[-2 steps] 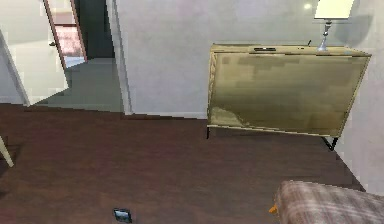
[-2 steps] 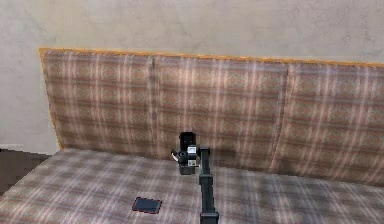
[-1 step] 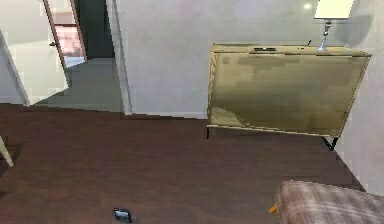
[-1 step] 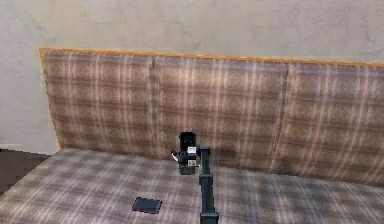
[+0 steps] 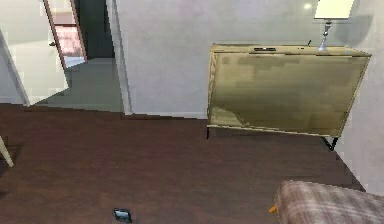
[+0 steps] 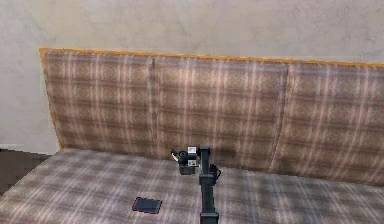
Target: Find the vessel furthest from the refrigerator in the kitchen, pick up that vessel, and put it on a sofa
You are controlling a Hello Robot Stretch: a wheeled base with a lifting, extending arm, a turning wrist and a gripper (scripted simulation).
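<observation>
Dark arm bar (image 6: 207, 190), white squares (image 6: 191, 155), dark tool (image 6: 180, 163)

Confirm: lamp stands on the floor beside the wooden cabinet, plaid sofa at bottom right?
Wrong on the lamp: the forward view shows it standing on top of the wooden cabinet, not on the floor. The plaid sofa at bottom right is correct.

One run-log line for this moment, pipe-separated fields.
site: plaid fabric sofa | arm: dark square bar over seat | gripper load: cannot tell | on seat: flat dark rectangular object
</observation>
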